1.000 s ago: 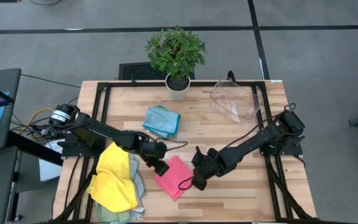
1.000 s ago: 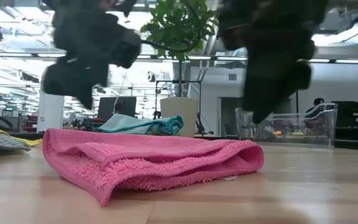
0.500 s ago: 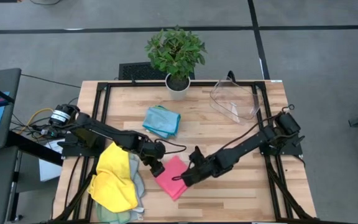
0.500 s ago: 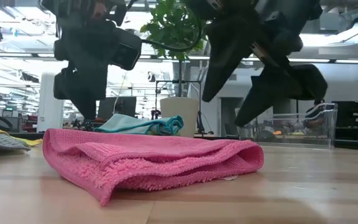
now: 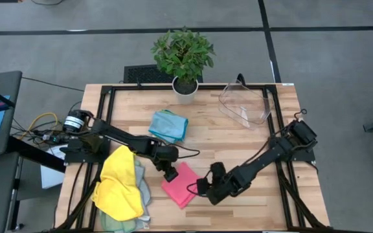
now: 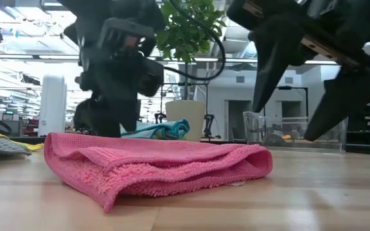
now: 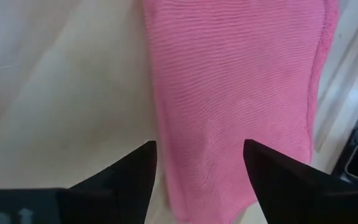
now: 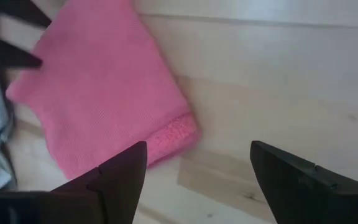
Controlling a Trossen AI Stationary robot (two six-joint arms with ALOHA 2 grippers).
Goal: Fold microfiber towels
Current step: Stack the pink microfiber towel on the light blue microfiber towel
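A pink microfiber towel point(image 5: 181, 186) lies folded flat on the wooden table, near its front middle. My left gripper point(image 5: 170, 175) stands open, pointing steeply down over the towel's far left edge point(image 7: 229, 93), fingertips apart above the cloth. My right gripper point(image 5: 198, 189) stands open just off the towel's right corner point(image 8: 185, 127), over bare wood. In the low view the left gripper point(image 6: 105, 122) drops behind the pink towel point(image 6: 153, 167), and the right gripper point(image 6: 291, 119) hangs above its right end. A blue-teal towel point(image 5: 168, 125) lies folded farther back.
A heap of yellow and pale green towels point(image 5: 120, 188) lies at the front left, close to my left arm. A clear plastic bin point(image 5: 245, 103) sits tipped at the back right and a potted plant point(image 5: 184, 58) at the far edge. Bare wood point(image 5: 251, 142) lies right of centre.
My left gripper has sunk toward the pink towel's far left edge. My right gripper has rolled about its own axis and drawn toward the table's near edge, so both its fingers now show spread apart by the towel's right corner. The towel has kept still.
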